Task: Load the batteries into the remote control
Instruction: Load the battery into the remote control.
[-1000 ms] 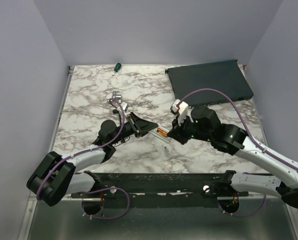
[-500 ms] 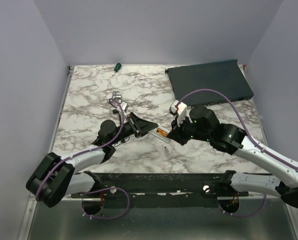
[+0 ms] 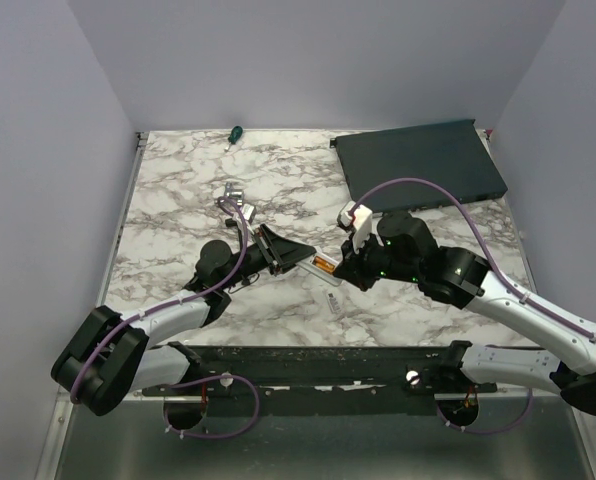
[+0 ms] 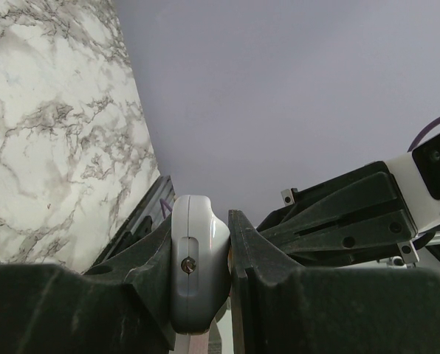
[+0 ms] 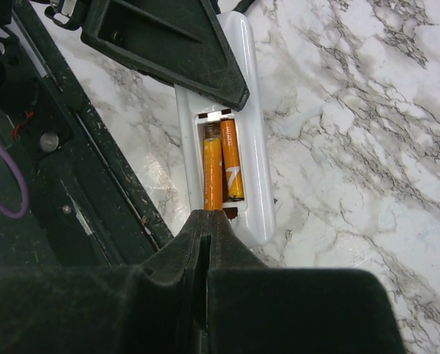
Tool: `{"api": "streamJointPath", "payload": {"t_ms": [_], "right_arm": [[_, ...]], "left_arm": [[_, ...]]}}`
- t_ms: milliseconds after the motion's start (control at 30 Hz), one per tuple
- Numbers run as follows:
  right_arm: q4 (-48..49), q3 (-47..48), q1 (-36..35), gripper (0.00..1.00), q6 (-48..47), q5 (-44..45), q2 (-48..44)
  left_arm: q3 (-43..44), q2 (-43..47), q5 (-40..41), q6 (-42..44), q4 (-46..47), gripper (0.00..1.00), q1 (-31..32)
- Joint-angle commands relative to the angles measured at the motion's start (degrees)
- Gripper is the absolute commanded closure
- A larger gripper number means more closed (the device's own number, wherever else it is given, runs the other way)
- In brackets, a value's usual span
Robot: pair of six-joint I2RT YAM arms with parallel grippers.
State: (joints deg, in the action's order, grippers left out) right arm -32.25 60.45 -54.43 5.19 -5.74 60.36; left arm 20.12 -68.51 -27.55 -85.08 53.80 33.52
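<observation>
Nearby, well apart from the work, a green-handled screwdriver (image 3: 232, 134) is seen at the far edge of the worktop (image 3: 178, 200), and a silver bracket (image 3: 230, 190) lies beyond the left arm. A large dark flat box (image 3: 420, 162) is set in the far right corner. A small white piece (image 3: 335, 300) lies on the marble just in front of the two grippers; what it is cannot be made out.

Between the arms, the remote control (image 5: 253, 147) is clamped through its thickness by the left gripper (image 4: 200, 221) and is held with its open battery bay upward. Two orange batteries (image 5: 224, 166) lie side by side in that bay, one of them not fully seated. The right gripper (image 5: 206, 221) is clenched on nothing, its joined tip placed at the near end of the batteries; whether it touches them cannot be told. The upper part of the remote is covered by the left gripper's dark fingers.

A white marble pattern with grey veins is shown on the worktop, plain lilac walls enclose it on three sides, and a dark rail (image 3: 328, 365) runs along the near edge. From the left wrist, only the rounded end of the remote is seen, and its display and buttons are hidden in every view.
</observation>
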Motion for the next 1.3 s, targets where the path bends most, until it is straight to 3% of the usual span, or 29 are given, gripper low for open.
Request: {"api": "streamJointPath", "payload": {"t_ms": [0, 1267], "right_arm": [[1.3, -0.4, -0.4, 0.99, 0.8, -1.5, 0.5], [5.9, -0.4, -0.4, 0.99, -0.1, -2.8, 2.7]], "left_arm": [[0.9, 1.2, 0.7, 0.7, 1.0, 1.0, 0.4], [0.8, 0.6, 0.7, 0.3, 1.9, 1.0, 0.4]]}}
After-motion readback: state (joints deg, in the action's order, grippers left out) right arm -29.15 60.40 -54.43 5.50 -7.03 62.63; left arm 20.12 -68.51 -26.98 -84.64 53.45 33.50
